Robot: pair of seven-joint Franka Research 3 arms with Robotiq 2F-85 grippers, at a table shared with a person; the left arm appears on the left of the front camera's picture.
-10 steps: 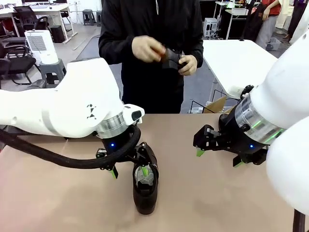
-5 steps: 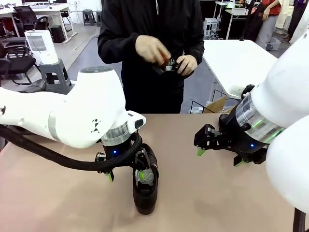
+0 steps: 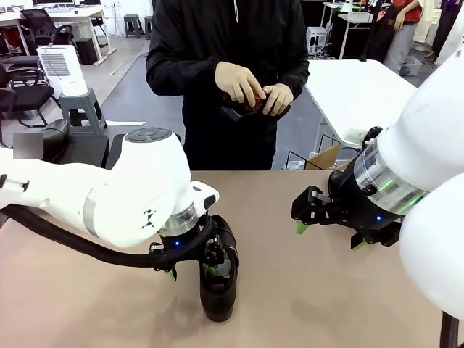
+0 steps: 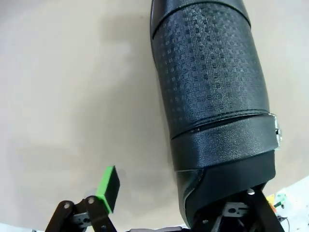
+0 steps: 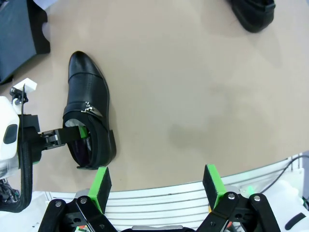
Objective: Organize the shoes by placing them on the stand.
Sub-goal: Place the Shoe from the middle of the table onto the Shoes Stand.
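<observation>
One black glossy shoe [image 3: 220,284] stands on the tan table, heel toward the near edge. My left gripper [image 3: 192,270] straddles its heel wall. One green pad [image 3: 211,269] is inside the opening and the other hangs outside, apart from the leather, so the gripper is open. The left wrist view has the embossed shoe [image 4: 210,92] close up, with the outer pad [image 4: 109,186] clear of its side. From the right wrist I see the same shoe [image 5: 87,113] and a second shoe [image 5: 252,13] at the top edge. My right gripper [image 5: 157,183] hovers open and empty. The stand is partly in view behind my left arm.
A person stands at the far side with both hands on a small dark object [image 3: 250,104]. A dark boxy shape [image 5: 19,29] sits at the top left corner of the right wrist view. Bare tabletop [image 3: 304,290] lies between my two grippers.
My left arm has swung and lowered, bringing its jaws further down around the shoe's heel. The person's hands have shifted on the dark object. My right arm has stayed still.
</observation>
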